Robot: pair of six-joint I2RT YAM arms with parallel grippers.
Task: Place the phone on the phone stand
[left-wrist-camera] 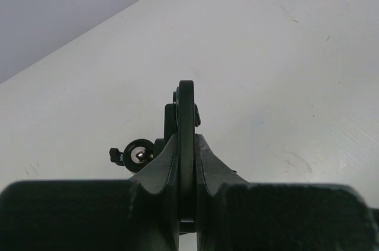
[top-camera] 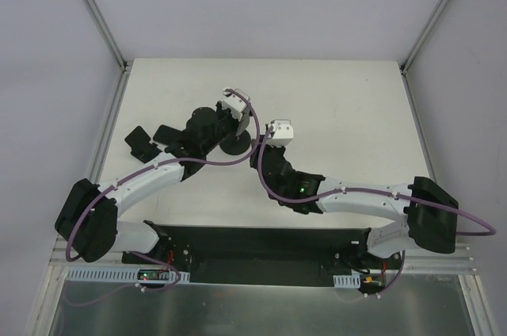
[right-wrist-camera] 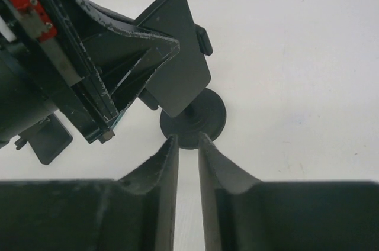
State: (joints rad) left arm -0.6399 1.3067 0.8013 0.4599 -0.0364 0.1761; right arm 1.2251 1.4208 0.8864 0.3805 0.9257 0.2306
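Note:
My left gripper (top-camera: 224, 127) is shut on the phone, a thin black slab seen edge-on between its fingers in the left wrist view (left-wrist-camera: 186, 138). It holds the phone upright over the phone stand (top-camera: 236, 144). In the right wrist view the phone's flat face (right-wrist-camera: 177, 67) rests against the top of the stand, above the round disc base (right-wrist-camera: 198, 119), with a small clip (right-wrist-camera: 203, 41) at its right edge. My right gripper (right-wrist-camera: 188, 140) stands just in front of the base, its jaws a narrow gap apart and empty. It also shows in the top view (top-camera: 262, 150).
Two small black pieces (top-camera: 139, 142) (top-camera: 168, 136) lie on the white table left of the stand; one shows in the right wrist view (right-wrist-camera: 50, 138). A round knob with a metal screw (left-wrist-camera: 139, 155) sits left of the phone. Frame posts stand at the table's far corners.

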